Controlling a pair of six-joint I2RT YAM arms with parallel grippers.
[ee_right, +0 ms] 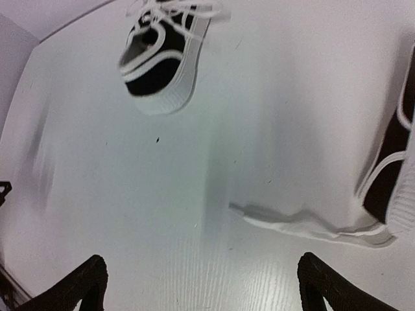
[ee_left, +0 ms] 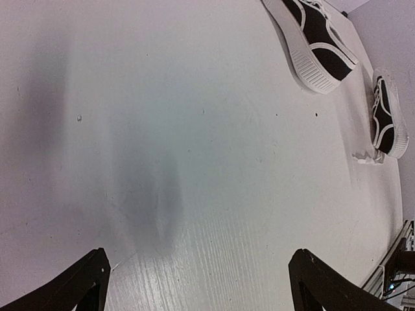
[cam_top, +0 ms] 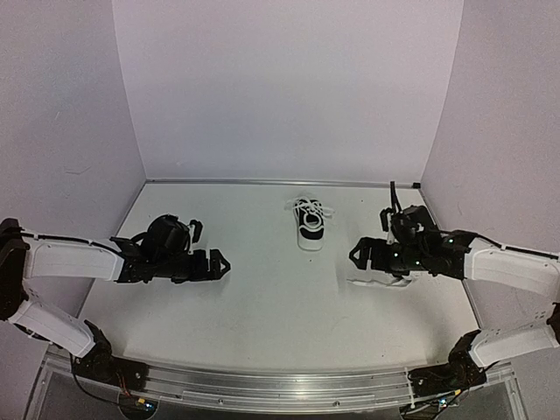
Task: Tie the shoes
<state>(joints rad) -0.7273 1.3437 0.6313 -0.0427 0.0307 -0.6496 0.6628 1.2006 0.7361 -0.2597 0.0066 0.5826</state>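
- The middle shoe (cam_top: 308, 226) is sitting on the table (cam_top: 262, 306), with its laces (cam_top: 308, 208) bunching over its far half; I cannot tell whether they are knotted
- The second shoe (ee_right: 397, 175) is lying to the right of the middle shoe and nearer the arms, and the overhead view is showing it partly hidden under the right arm
- A loose white lace (ee_right: 305, 227) is trailing from the second shoe, running flat along the table back toward the middle shoe's side
- The left gripper (cam_top: 220, 264) is hovering well to the left of the middle shoe, with its fingers spread wide and gripping nothing
- The right gripper (cam_top: 357, 254) is hovering to the right of the middle shoe, just over the second shoe, with its fingers also wide apart and empty
- By my reading, the tying is only getting started: no lace is being held and no shoe is being touched
- The next move is probably calling for each gripper to come down on a lace end, and the trailing lace is looking the easiest to reach
- That lace is lying flat on the table, so pinching it is likely needing a low, careful approach
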